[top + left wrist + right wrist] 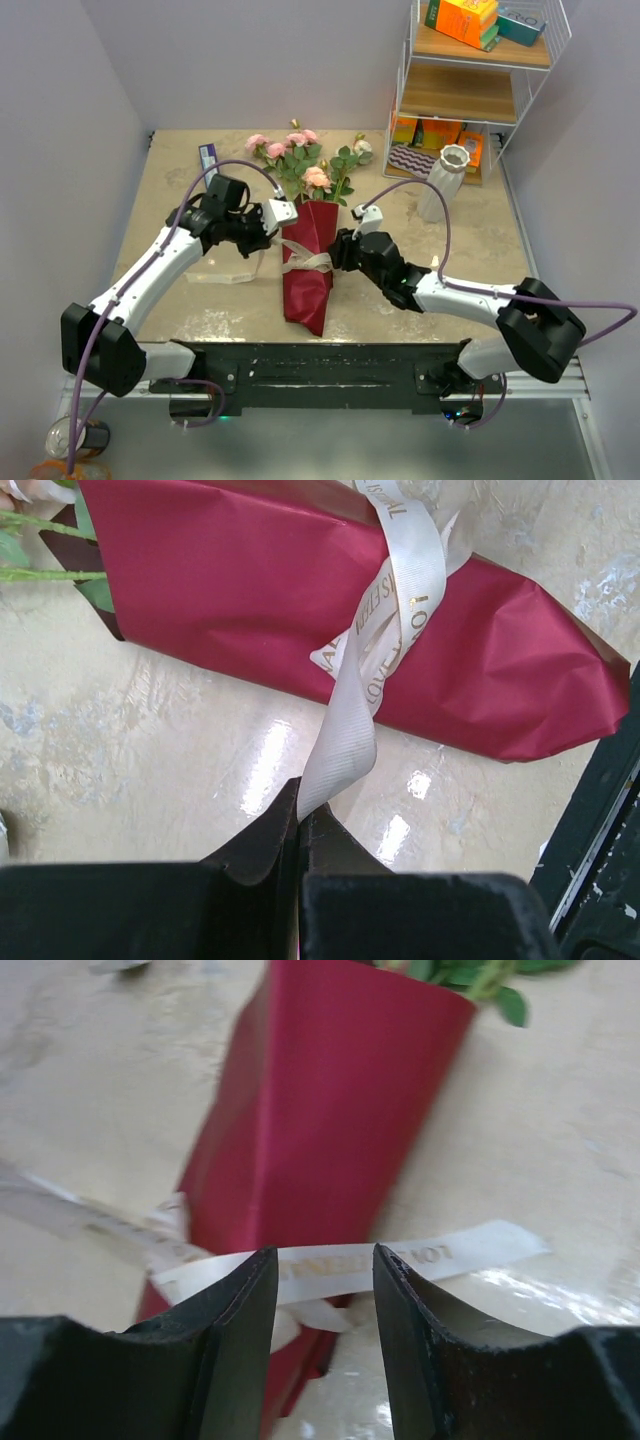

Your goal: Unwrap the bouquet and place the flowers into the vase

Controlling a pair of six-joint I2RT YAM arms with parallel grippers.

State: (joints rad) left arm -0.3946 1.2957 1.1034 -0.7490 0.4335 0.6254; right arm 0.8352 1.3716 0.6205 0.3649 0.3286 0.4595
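The bouquet lies flat in the middle of the table, its maroon paper cone pointing toward the near edge and the flowers fanning out at the far end. None of them is out of the wrap. The cream ribbon is wound and knotted round the cone's middle, so the unwrapping looks barely begun.

From the left, the left gripper has its jaws pressed together on one ribbon tail, which runs from the pinch down to the knot. On the right side of the cone, the right gripper has its jaws spread; the other ribbon tail crosses the gap between them, not pinched. The vase stands upright at the far right, well apart from the bouquet and just in front of the white wire rack.

The main risk, as I judge it, is that a pull on the left tail drags the whole light bouquet sideways instead of loosening the knot — nothing pins the cone down. If the knot is not a slip bow, pulling could tighten it. The smooth ribbon could also slide out of the left pinch. And the right jaws, closing low, might catch paper along with ribbon — creasing the cone or crushing stems.
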